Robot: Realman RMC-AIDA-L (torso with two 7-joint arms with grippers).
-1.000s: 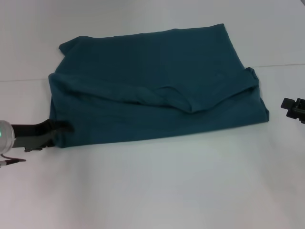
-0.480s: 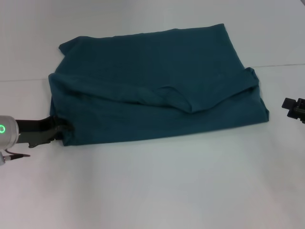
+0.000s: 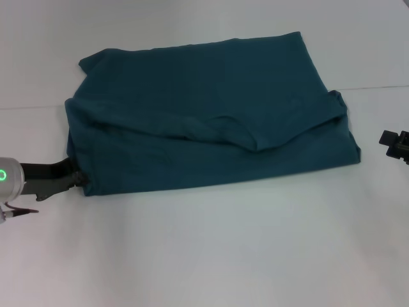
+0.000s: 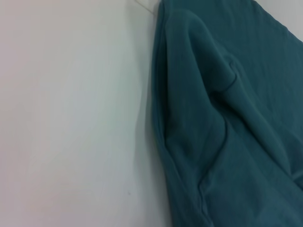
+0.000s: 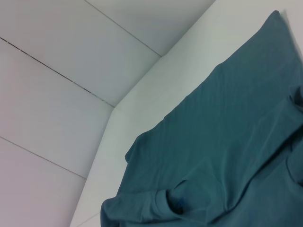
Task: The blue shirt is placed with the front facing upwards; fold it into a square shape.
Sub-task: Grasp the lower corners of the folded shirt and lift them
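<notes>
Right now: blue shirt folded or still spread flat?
Folded, not yet square. The blue shirt lies doubled into a wide rectangle, an upper layer's edge crossing its middle. The left pincer sits at its near left corner.

The folded dark teal-blue cotton shirt [image 3: 211, 121] hides its chest lettering; the black right hand [image 3: 397, 146] is cut off by the frame edge; the left hand's [image 3: 75, 178] fingertips sit too dark against the hem to tell.

Left hand [image 3: 75, 177] low; right hand [image 3: 395, 145] parked.
</notes>
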